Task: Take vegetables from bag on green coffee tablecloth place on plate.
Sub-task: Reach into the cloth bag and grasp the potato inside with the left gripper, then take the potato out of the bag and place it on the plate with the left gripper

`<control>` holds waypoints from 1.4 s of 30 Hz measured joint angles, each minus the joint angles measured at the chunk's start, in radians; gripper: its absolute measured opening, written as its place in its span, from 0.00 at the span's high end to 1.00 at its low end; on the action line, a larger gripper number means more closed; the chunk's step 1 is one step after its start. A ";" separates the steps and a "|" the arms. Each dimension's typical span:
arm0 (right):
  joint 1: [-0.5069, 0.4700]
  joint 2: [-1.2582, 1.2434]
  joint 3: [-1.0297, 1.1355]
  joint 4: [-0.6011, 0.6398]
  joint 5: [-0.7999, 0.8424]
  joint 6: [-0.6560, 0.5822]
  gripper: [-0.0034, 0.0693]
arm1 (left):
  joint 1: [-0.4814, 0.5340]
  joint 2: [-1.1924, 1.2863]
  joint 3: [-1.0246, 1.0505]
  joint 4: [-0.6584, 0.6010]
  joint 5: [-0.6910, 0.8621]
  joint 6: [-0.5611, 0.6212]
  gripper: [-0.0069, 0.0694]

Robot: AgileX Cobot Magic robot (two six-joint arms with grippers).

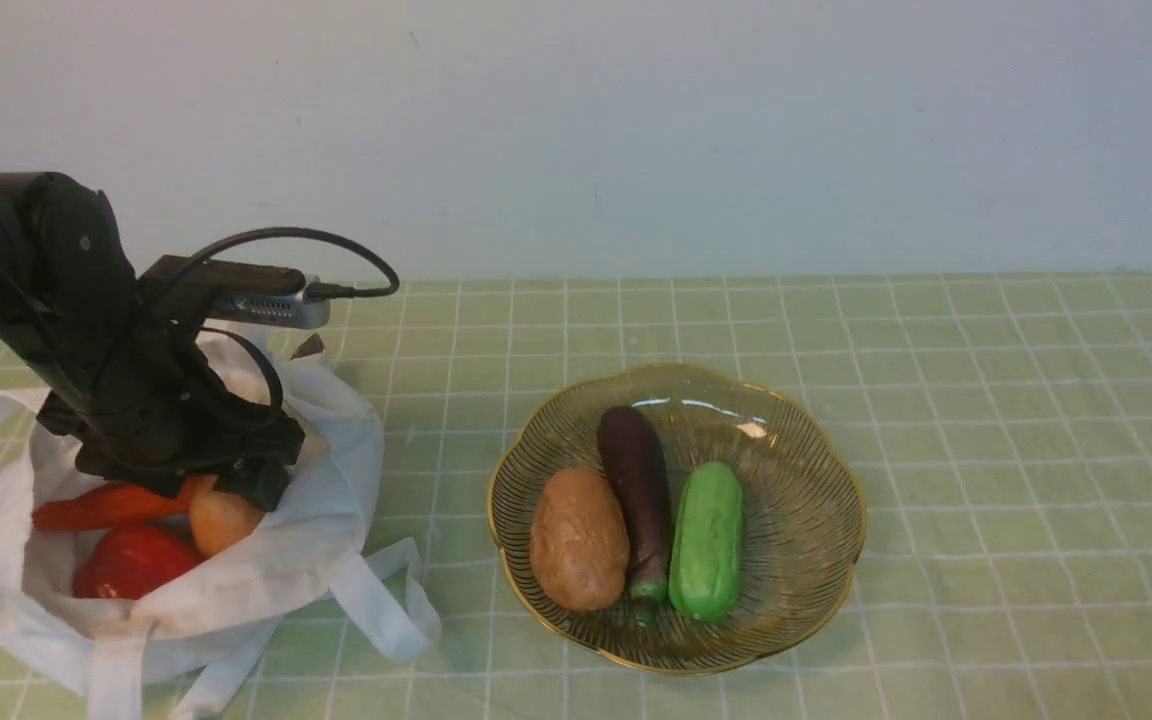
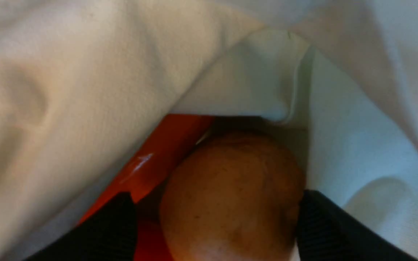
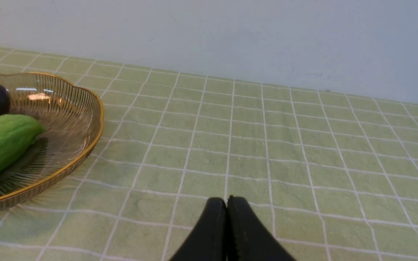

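The white cloth bag (image 1: 316,545) lies open on the left of the green checked tablecloth (image 1: 986,420). In it are an orange carrot (image 1: 101,507), a glossy red round vegetable (image 1: 131,562) and a tan-orange oval potato (image 1: 221,520). My left gripper (image 1: 241,490) reaches down into the bag. In the left wrist view my left gripper (image 2: 216,197) is open around this potato (image 2: 230,192): one finger touches it, the other stands a little apart. The amber glass plate (image 1: 806,450) holds a brown potato (image 1: 579,540). My right gripper (image 3: 227,200) is shut and empty, low over bare cloth.
A dark purple eggplant (image 1: 636,480) and a green cucumber (image 1: 706,540) also lie on the plate. The bag's straps (image 1: 386,610) trail toward the plate. A pale wall runs along the table's far edge. The plate's rim (image 3: 85,145) lies well to the left of my right gripper.
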 joint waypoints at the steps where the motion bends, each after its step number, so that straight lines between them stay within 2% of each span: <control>1: 0.000 0.000 0.000 0.000 0.000 0.000 0.97 | 0.000 0.002 0.000 -0.003 0.002 -0.001 0.28; 2: 0.000 0.000 0.000 0.000 0.000 0.000 0.97 | 0.000 0.002 0.000 -0.004 0.003 -0.001 0.36; 3: 0.000 0.000 0.000 0.000 0.000 0.000 0.97 | 0.000 0.002 -0.001 -0.004 0.005 -0.001 0.38; 9: 0.000 0.000 0.000 0.000 0.000 0.000 0.97 | 0.000 -0.021 -0.006 -0.002 0.036 -0.001 0.38; 14: 0.000 0.000 0.000 0.000 0.000 0.000 0.97 | 0.000 -0.132 -0.048 0.006 0.100 -0.001 0.38; 18: 0.000 0.000 0.000 0.000 0.000 0.000 0.97 | -0.001 -0.232 -0.060 -0.043 0.180 -0.001 0.38; 22: 0.000 0.000 0.000 0.000 0.000 0.000 0.97 | -0.076 -0.392 -0.048 -0.147 0.327 0.045 0.38; 27: 0.000 0.000 0.000 0.000 0.000 0.000 0.97 | -0.216 -0.517 -0.039 -0.223 0.338 0.056 0.38; 31: 0.000 0.000 0.000 0.000 0.000 0.000 0.97 | -0.410 -0.570 -0.038 -0.284 0.147 0.095 0.38; 34: 0.000 0.000 0.000 0.000 0.000 0.000 0.97 | -0.505 -0.508 -0.038 -0.290 -0.037 0.127 0.38; 37: 0.000 0.000 0.000 0.000 0.000 0.000 0.97 | -0.559 -0.387 -0.038 -0.294 -0.236 0.138 0.38; 38: 0.000 0.000 0.000 0.000 0.000 0.000 0.97 | -0.559 -0.377 -0.038 -0.294 -0.236 0.139 0.38; 42: 0.000 0.000 0.000 0.000 0.000 0.000 0.97 | -0.576 -0.173 -0.038 -0.300 -0.486 0.140 0.38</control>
